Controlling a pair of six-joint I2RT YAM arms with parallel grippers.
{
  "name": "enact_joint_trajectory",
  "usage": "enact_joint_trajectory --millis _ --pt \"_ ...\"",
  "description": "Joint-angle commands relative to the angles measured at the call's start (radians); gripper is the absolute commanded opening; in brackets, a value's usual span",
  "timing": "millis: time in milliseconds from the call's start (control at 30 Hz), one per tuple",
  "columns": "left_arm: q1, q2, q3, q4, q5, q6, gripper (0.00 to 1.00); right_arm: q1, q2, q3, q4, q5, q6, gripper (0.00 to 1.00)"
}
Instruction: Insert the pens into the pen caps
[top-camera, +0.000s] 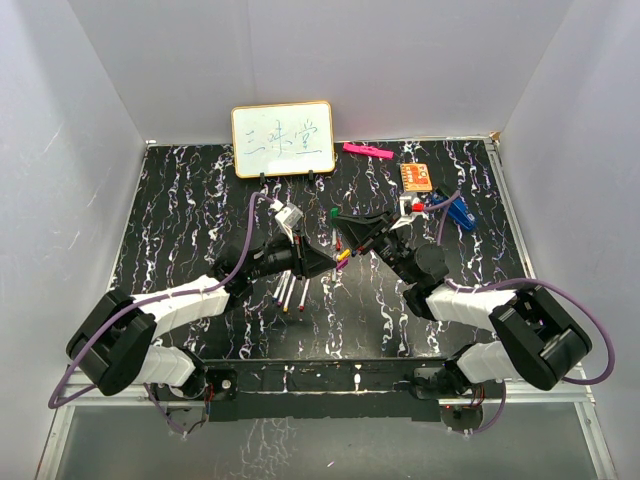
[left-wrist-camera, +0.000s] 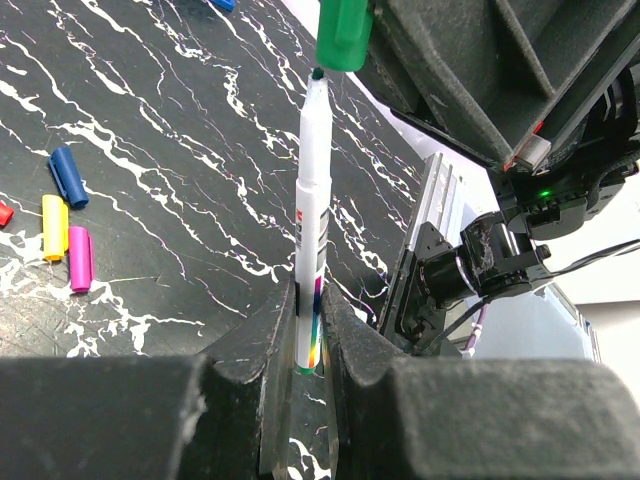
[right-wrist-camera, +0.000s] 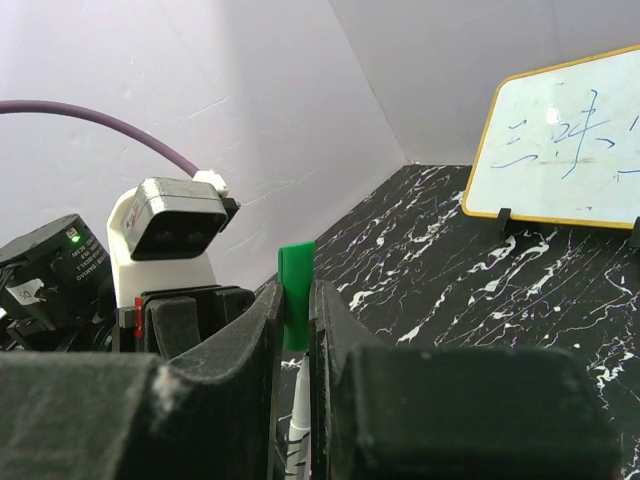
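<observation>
With left jaws clamped on the thin white-barrelled pen (left-wrist-camera: 312, 200) and right jaws clamped on the small green plastic cap (left-wrist-camera: 345, 35), the tip looks off-centre and might snag the rim.

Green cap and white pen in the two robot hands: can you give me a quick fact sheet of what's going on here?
Left hand: shut on thin white-barrelled marker pen, tip towards the cap
Right hand: shut on short green plastic cap
Pen and cap: tip at the cap's mouth, not yet pushed in
Loose caps: blue cap, yellow cap, pink cap, lying close together
Spare pens: lying on the black marbled table by the left arm
</observation>
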Motion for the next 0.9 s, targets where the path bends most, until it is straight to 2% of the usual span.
enact_joint_trajectory --millis 0,867 --pt "-0.007 -0.028 0.029 0.036 0.002 0.015 0.00 0.008 0.009 0.002 0.042 -0.009 -0.013 0.00" --pt "-0.007 -0.026 0.009 0.050 0.012 -0.002 0.00 0.009 -0.016 0.003 0.040 0.004 -0.075 0.00"
